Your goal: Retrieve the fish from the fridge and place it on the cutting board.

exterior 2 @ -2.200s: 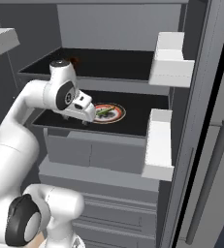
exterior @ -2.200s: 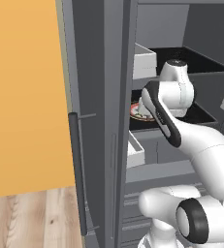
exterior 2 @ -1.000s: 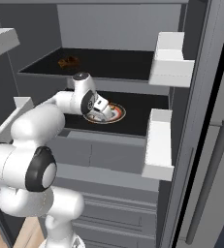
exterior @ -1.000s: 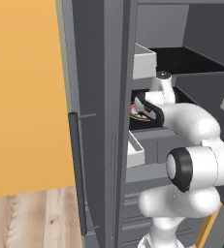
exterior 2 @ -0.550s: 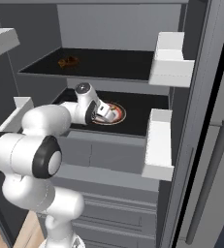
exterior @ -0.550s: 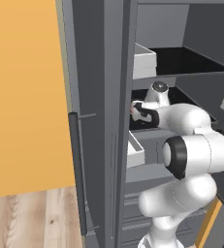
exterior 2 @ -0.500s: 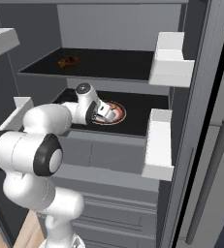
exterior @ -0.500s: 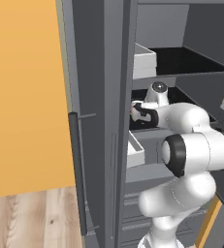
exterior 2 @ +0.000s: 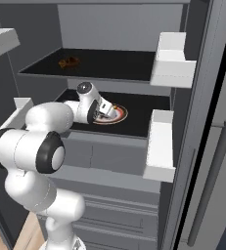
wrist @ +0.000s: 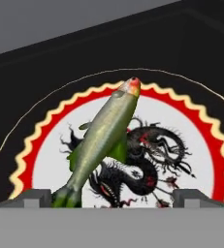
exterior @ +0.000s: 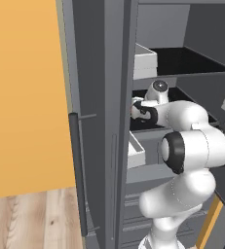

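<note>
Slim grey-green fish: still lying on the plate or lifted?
Lying on it: the slim grey-green fish rests flat across the round red-rimmed plate, open fingertips flanking its tail.

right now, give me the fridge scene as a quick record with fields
fridge: open, black shelves and white door bins showing
fish: lying on the plate, tail toward the gripper
plate: round, red rim, dragon print, on the middle shelf
upper shelf: small brown item, too small to identify
gripper: open, low over the plate, a fingertip either side of the tail
fish grasped: not yet
</note>
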Available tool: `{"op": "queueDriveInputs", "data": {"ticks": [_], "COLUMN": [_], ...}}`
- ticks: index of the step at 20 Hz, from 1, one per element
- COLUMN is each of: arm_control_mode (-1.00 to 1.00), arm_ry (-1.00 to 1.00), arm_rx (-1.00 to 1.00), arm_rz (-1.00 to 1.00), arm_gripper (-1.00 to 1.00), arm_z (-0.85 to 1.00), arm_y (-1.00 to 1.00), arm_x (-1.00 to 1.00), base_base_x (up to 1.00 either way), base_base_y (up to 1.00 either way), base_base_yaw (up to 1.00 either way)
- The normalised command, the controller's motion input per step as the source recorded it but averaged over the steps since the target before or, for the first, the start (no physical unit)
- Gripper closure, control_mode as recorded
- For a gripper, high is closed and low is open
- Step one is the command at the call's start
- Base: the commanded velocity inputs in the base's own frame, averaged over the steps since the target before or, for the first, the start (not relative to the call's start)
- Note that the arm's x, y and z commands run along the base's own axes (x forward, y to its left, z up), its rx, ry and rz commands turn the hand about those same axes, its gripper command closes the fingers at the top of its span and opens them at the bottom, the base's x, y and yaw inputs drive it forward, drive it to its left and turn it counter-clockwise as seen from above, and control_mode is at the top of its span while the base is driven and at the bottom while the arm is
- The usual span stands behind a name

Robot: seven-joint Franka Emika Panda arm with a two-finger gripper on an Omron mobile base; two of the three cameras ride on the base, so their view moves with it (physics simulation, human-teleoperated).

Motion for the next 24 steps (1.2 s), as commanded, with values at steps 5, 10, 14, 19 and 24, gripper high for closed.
{"op": "queueDriveInputs", "data": {"ticks": [5,10,14,19,24], "arm_control_mode": [-1.00,-1.00,-1.00,-1.00,-1.00], "arm_ry": [-0.03,0.13,0.07,0.00,0.03], "arm_rx": [0.00,-0.04,-0.01,0.00,0.00], "arm_rz": [0.00,0.00,0.00,0.00,0.00], "arm_gripper": [-1.00,-1.00,-1.00,-1.00,-1.00], "arm_z": [0.05,0.00,0.00,-0.01,-0.17], "arm_y": [0.00,0.00,0.00,0.00,0.00], "arm_x": [0.00,0.41,0.51,0.32,0.20], "base_base_x": [0.00,0.00,0.00,0.00,0.00], "base_base_y": [0.00,0.00,0.00,0.00,0.00], "base_base_yaw": [0.00,0.00,0.00,0.00,0.00]}}
